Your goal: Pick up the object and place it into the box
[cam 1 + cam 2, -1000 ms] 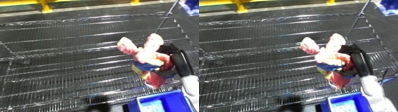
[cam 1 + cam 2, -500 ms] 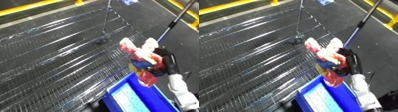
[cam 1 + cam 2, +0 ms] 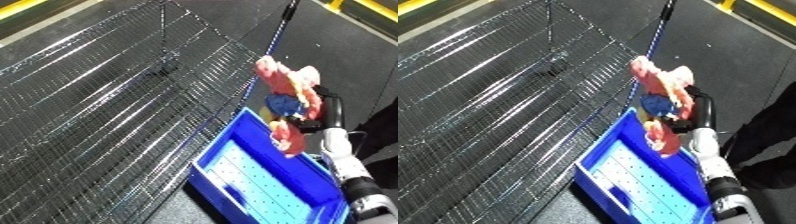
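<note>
A pink plush toy (image 3: 290, 100) with a blue and yellow middle hangs in the air, held by my right hand (image 3: 323, 111), whose black fingers curl round its far side. It hovers over the far right part of the blue bin (image 3: 229, 177), its lower pink end just above the bin's rim. The bin's pale dotted floor shows below and left of the toy. My white right forearm (image 3: 345, 165) comes up from the lower right corner. My left hand shows in neither view.
A dark wire-mesh shelf (image 3: 107, 100) fills the left and centre, with its edge running beside the bin. A thin upright pole (image 3: 284, 22) rises at the shelf's far corner. Dark floor lies to the right, with yellow lines at the top corners.
The camera has swung to the right, so the shelf has slid left and the blue bin now fills the lower middle. My right hand has carried the plush toy off the shelf to over the bin.
</note>
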Tool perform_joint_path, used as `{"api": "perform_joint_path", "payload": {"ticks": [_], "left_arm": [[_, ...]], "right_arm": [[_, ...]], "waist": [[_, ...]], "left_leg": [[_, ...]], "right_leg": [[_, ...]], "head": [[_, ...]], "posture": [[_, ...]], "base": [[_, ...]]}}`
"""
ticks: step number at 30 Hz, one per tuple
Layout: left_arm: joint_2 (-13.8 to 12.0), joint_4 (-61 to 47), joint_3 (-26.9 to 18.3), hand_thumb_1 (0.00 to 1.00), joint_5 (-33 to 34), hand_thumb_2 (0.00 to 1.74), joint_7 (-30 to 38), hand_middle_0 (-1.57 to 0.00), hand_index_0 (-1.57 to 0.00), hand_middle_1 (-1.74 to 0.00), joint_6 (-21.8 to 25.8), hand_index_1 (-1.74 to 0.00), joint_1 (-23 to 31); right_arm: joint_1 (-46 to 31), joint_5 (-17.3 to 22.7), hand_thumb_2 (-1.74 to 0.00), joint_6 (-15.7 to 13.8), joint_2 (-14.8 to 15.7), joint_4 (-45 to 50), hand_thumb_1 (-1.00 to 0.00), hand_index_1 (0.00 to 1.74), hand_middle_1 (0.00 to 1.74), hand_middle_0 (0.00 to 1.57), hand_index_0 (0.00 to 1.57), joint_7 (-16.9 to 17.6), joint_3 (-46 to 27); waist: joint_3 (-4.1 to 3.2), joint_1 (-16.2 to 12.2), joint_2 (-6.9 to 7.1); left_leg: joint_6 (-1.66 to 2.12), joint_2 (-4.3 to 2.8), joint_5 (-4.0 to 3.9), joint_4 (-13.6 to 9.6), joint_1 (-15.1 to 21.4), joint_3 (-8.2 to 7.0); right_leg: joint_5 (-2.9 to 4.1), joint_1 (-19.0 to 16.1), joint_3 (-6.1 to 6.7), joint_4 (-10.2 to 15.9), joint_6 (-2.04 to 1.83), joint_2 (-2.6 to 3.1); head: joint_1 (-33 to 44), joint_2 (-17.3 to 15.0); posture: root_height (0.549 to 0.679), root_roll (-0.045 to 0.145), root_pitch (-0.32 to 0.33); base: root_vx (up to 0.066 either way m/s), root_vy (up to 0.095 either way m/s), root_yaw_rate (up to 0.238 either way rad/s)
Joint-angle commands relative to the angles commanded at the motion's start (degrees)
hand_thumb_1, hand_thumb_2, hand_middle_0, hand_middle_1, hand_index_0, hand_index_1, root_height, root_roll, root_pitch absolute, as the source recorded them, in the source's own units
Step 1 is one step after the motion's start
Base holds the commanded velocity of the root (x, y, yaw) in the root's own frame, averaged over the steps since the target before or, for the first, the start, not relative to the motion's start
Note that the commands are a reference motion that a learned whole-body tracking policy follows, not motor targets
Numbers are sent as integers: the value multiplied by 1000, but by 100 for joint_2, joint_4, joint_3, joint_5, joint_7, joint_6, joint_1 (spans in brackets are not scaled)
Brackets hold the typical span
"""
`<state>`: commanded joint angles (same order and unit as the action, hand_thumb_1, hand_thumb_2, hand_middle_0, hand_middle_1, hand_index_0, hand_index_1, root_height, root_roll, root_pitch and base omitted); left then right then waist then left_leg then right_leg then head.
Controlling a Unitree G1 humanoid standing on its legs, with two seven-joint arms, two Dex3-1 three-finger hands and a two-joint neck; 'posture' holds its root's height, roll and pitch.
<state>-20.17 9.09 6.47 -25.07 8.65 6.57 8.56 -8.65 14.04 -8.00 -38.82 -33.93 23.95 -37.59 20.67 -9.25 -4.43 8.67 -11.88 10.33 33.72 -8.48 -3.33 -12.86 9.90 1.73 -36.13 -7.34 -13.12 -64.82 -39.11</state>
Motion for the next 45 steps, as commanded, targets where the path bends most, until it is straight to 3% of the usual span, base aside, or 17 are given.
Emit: {"api": "perform_joint_path", "payload": {"ticks": [7,15,24,35,37,38,45], "left_arm": [[-35,-4,-65,1000,46,1740,1,-1570,-1570,-1740,16,-1740,40],[-29,-59,-141,1000,93,1740,-9,-1570,-1570,-1740,3,-1740,104],[61,-72,-312,1000,62,1740,13,-1570,-1570,-1740,-14,-1740,232],[137,-70,-443,1000,161,1740,19,-1570,-1570,-1740,-117,-1740,270],[143,-81,-454,1000,161,1740,18,-1570,-1570,-1740,-127,-1740,282],[151,-121,-460,1000,171,1740,16,-1570,-1570,-1740,-150,-1740,302],[139,-219,-474,1000,215,1740,50,-1570,-1570,-1740,-199,-1740,284]], "right_arm": [[17,6,0,-48,85,-49,0,0,0,0,0,-3,28],[72,-87,0,-58,264,102,0,0,0,0,0,-16,185],[155,-118,0,-56,527,716,0,0,0,0,0,-180,554],[293,-333,0,-90,1114,2194,0,0,0,0,0,-682,1380],[319,-347,0,-86,1150,2287,0,0,0,0,0,-719,1454],[407,-375,0,-73,1219,2461,0,0,0,0,0,-796,1629],[676,-498,0,-6,1340,2786,0,0,0,0,0,-956,2156]], "waist": [[-9,42,-21],[-48,114,7],[-46,250,56],[-11,402,199],[-7,423,206],[10,492,213],[61,677,247]], "left_leg": [[-2,9,-37,-46,-22,5],[-10,23,-68,-116,-6,10],[-6,31,-91,-177,34,22],[6,34,-157,-211,18,67],[6,34,-161,-210,13,73],[8,40,-177,-207,-9,97],[6,73,-214,-192,-79,170]], "right_leg": [[-4,21,-16,-5,-7,1],[-15,-7,-52,38,-19,20],[-34,-50,-95,40,-22,33],[-63,-68,-103,13,-15,60],[-64,-68,-106,13,-15,61],[-73,-64,-116,2,-15,59],[-109,-38,-149,-74,-12,34]], "head": [[30,34],[191,18],[981,-160],[2653,-149],[2689,-144],[3163,-47],[4090,18]], "posture": [[646,54,-184],[647,54,-181],[648,53,-180],[647,48,-181],[647,48,-181],[646,47,-182],[645,44,-183]], "base": [[-14,-7,31],[2,-2,9],[7,1,32],[2,5,48],[1,2,44],[-1,5,81],[-5,12,91]]}}
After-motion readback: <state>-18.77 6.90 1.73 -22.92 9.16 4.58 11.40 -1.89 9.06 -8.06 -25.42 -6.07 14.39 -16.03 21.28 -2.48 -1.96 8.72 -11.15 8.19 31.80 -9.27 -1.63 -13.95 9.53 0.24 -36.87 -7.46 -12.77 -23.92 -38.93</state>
